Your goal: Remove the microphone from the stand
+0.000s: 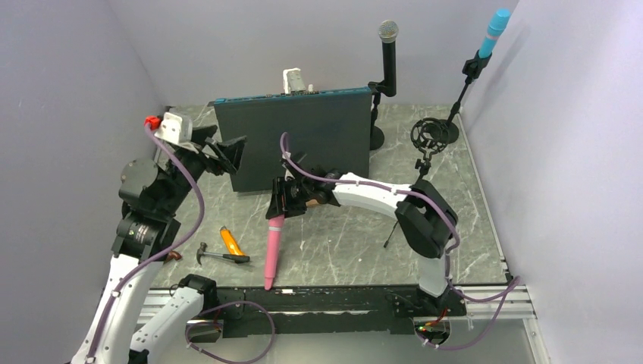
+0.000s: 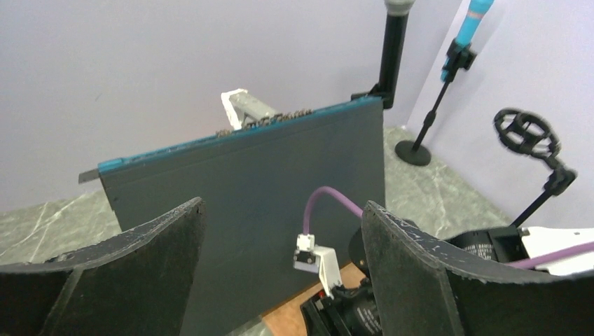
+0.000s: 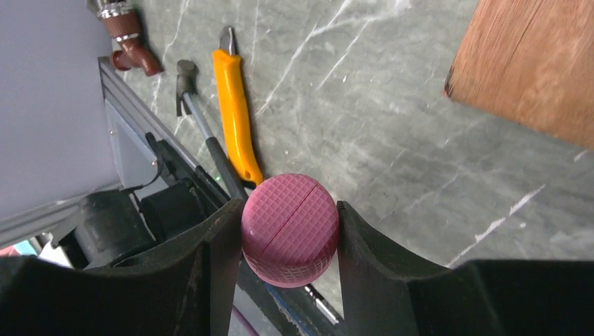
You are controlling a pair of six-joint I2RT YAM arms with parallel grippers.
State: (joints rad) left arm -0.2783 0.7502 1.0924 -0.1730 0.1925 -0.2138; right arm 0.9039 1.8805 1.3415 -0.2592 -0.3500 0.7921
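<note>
A pink microphone [image 1: 271, 254] slants toward the near table edge. Its gridded head [image 3: 289, 227] is clamped between the fingers of my right gripper [image 1: 284, 203], which is shut on it; the body is hidden behind the head in the right wrist view. An empty stand with a black ring mount [image 1: 429, 137] is at the back right, also seen in the left wrist view [image 2: 524, 133]. My left gripper [image 1: 227, 153] hovers at the left, in front of the dark panel. Its jaws stand wide apart [image 2: 280, 273] with nothing between them.
A tall dark panel [image 1: 292, 136] stands upright mid-table. Behind it a black microphone [image 1: 389, 53] and a blue microphone [image 1: 494, 32] sit on their own stands. An orange-handled tool [image 1: 231, 241] and a small hammer [image 1: 220, 256] lie at the front left. A wooden block [image 3: 525, 63] lies under the right arm.
</note>
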